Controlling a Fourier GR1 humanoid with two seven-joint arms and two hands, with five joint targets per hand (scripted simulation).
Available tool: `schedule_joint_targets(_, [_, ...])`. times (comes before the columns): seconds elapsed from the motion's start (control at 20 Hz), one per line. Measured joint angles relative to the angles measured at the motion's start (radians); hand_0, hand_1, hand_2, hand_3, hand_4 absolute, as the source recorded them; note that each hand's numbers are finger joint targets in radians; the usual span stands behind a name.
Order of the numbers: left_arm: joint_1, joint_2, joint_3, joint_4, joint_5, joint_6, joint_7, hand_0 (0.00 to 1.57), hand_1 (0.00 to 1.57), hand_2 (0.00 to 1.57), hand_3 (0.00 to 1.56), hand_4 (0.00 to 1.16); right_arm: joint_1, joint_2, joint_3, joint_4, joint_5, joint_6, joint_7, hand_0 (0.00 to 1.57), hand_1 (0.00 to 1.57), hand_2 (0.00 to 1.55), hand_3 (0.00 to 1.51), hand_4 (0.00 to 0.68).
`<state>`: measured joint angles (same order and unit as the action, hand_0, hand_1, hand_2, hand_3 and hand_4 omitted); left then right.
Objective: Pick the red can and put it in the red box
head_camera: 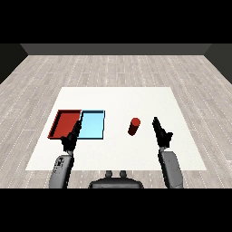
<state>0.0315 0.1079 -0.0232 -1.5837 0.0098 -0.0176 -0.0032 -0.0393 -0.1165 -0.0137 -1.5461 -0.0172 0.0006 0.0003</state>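
Observation:
A red can [133, 126] stands upright on the white table [118, 99], right of the trays. The red tray [65, 123] lies at the left, with the light blue tray [93, 125] touching its right side. My right hand [161, 132] hovers to the right of the can, apart from it, its fingers straight and pointing forward. My left hand [72, 136] rests over the near edge where the two trays meet, fingers straight, holding nothing.
Both grey forearms come in from the lower corners. A grey wood floor surrounds the table on all sides.

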Motion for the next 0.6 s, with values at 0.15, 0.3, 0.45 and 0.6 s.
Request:
schedule_joint_targets(0.15, [-0.004, -0.007, 0.012, 0.003, -0.01, 0.003, -0.001, 0.0, 0.0, 0.0, 0.0, 0.0, -0.009, -0.005, -0.02, 0.02, 0.006, 0.008, 0.004, 0.0, 0.0, 0.0, 0.0, 0.0])
schedule_joint_targets(0.3, [-0.009, -0.009, 0.028, -0.004, -0.018, 0.015, 0.008, 0.0, 0.0, 0.0, 0.0, 0.0, -0.027, -0.022, -0.053, 0.071, -0.004, 0.033, -0.019, 0.0, 0.0, 0.0, 0.0, 0.0])
schedule_joint_targets(0.45, [-0.017, -0.023, 0.055, -0.051, 0.012, 0.013, -0.128, 0.0, 0.0, 0.0, 0.0, 0.0, -0.045, -0.01, -0.073, 0.058, -0.067, 0.084, -0.117, 0.0, 0.0, 0.0, 0.0, 0.0])
schedule_joint_targets(0.6, [-0.021, -0.045, 0.062, -0.04, 0.014, 0.017, -0.235, 0.0, 0.0, 0.0, 0.0, 0.0, -0.063, -0.021, -0.101, 0.079, -0.117, 0.139, -0.189, 0.0, 0.0, 0.0, 0.0, 0.0])
